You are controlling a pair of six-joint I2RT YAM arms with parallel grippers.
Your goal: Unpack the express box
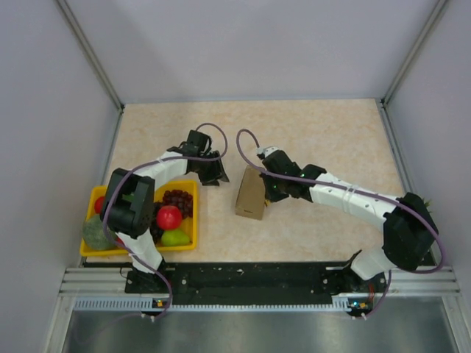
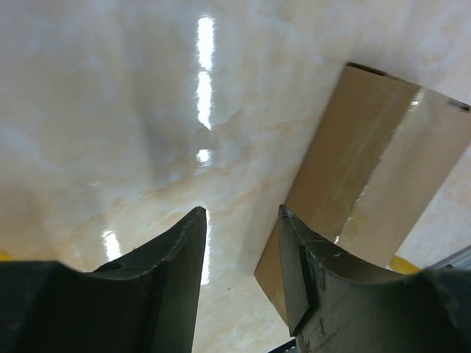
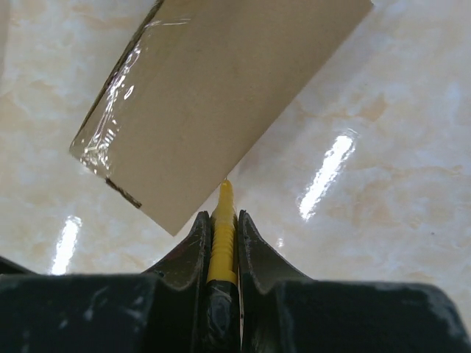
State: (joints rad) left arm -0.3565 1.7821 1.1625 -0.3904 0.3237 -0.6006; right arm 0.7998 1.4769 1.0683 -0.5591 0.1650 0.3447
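Observation:
The express box is a small brown cardboard box with clear tape, lying on the marble table between the arms. It shows in the left wrist view and the right wrist view. My right gripper is shut on a yellow utility knife with a black lower part; its tip touches the box's near edge. In the top view the right gripper is at the box's right side. My left gripper is open and empty, just left of the box, and shows in the top view.
A yellow fruit tray with a red apple, dark grapes, a green pear and a broccoli head sits at the near left, under the left arm. Grey walls enclose the table.

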